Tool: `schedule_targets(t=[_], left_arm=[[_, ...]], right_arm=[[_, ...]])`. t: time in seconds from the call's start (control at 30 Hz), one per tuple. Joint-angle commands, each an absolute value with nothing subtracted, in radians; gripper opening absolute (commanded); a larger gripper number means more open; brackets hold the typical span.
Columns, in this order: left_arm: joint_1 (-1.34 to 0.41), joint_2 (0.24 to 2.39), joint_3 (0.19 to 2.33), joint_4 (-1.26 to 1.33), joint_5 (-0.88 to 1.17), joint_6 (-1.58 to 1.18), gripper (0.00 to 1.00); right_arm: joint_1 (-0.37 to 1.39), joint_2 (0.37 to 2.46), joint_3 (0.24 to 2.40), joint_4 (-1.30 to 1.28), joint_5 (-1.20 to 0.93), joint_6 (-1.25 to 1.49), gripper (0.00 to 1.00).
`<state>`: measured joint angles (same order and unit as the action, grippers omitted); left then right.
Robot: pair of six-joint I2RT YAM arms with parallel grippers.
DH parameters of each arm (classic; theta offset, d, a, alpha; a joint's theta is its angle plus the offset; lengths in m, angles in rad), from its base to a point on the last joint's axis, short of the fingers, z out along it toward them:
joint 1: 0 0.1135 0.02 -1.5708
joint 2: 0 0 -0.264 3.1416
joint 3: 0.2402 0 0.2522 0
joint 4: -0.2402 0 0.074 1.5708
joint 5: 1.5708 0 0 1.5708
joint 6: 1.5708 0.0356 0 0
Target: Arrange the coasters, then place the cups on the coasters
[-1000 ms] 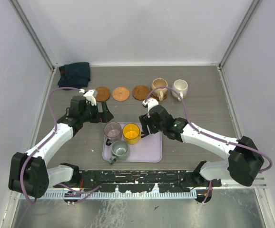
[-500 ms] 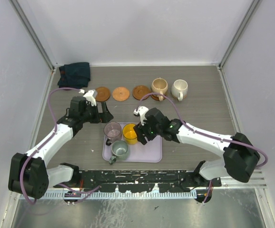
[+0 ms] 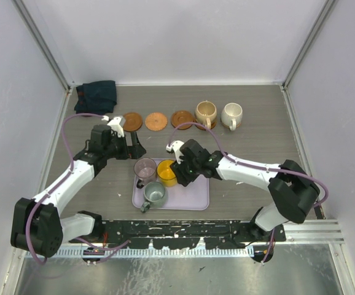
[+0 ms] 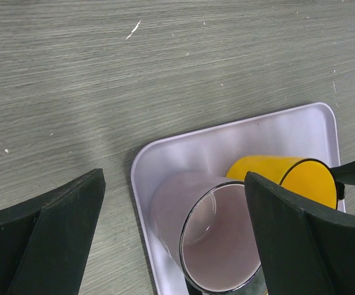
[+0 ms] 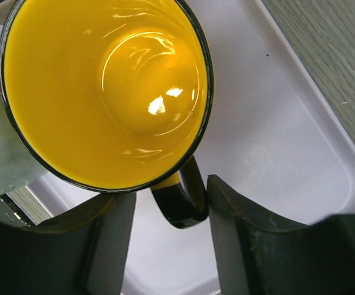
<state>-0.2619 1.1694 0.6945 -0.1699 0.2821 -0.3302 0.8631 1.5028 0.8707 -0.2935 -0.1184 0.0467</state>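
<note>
The right arm [image 3: 251, 172] reaches low and leftward over the lavender rectangular tray [image 5: 276, 141]. The right pincer [image 5: 170, 243] is partly open, its fingers astride the black handle [image 5: 180, 200] of the bright yellow ceramic mug [image 5: 104, 92], not clamped. Farther out, the left arm [image 3: 73, 178] bends forward. The left pincer [image 4: 174, 233] gapes wide and empty above the bench [image 4: 165, 61], with the mauve-pink mug [image 4: 208, 239] just nearer. Three round brown coasters [image 3: 156, 121] lie beyond.

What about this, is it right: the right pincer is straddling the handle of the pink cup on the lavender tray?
Not quite. The right pincer straddles the handle of the yellow cup, not the pink one, on the lavender tray. The right wrist view shows this plainly.
</note>
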Motion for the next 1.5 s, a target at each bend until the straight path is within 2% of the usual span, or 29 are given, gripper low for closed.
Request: schedule_targets(t=[0.0, 0.2, 0.53, 0.73, 0.8, 0.93, 1.1, 1.47], left_arm=[[-0.265, 1.154, 0.698, -0.145, 0.271, -0.334, 0.98], [-0.265, 1.155, 0.701, -0.146, 0.268, -0.333, 0.98], [-0.266, 1.183, 0.71, -0.134, 0.281, -0.341, 0.98], [-0.266, 1.181, 0.707, -0.135, 0.28, -0.341, 0.98], [-0.266, 1.181, 0.706, -0.137, 0.279, -0.34, 0.98], [-0.265, 1.179, 0.704, -0.138, 0.277, -0.339, 0.98], [-0.266, 1.18, 0.701, -0.14, 0.278, -0.339, 0.98], [-0.267, 1.16, 0.692, -0.137, 0.268, -0.338, 0.98]], right_arm=[[0.874, 1.509, 0.929, -0.261, -0.15, 0.033, 0.49], [0.913, 1.492, 0.931, -0.297, -0.146, 0.048, 0.45], [0.958, 1.562, 0.976, -0.339, -0.054, 0.053, 0.52], [0.97, 1.624, 1.008, -0.344, -0.006, 0.057, 0.51], [0.975, 1.639, 1.016, -0.345, 0.003, 0.06, 0.43], [0.984, 1.65, 1.023, -0.348, 0.005, 0.067, 0.16], [0.991, 1.634, 1.021, -0.348, 0.016, 0.073, 0.02], [0.994, 1.461, 0.967, -0.289, 0.13, 0.125, 0.01]])
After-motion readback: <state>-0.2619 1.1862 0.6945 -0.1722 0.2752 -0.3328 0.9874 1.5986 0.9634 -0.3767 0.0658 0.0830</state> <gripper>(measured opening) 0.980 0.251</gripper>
